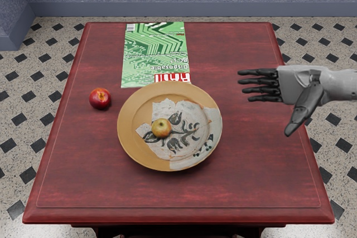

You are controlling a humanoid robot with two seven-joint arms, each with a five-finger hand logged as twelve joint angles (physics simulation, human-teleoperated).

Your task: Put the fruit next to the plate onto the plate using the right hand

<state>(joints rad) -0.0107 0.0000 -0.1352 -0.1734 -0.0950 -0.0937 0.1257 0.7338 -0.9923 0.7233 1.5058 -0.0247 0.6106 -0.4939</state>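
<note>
A small, round, glossy red apple (99, 98) sits on the polished reddish-wood worktop (251, 165) just left of the round tan plate (127, 125), whose patterned centre holds a yellow-green apple (162, 128), while the right robot hand (273, 86) hovers with dark fingers extended, empty.

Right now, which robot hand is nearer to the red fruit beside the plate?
Right, as far as shows. The right robot hand hovers open over the table's right side, across the plate from the red fruit. The left robot hand is out of view.
</note>
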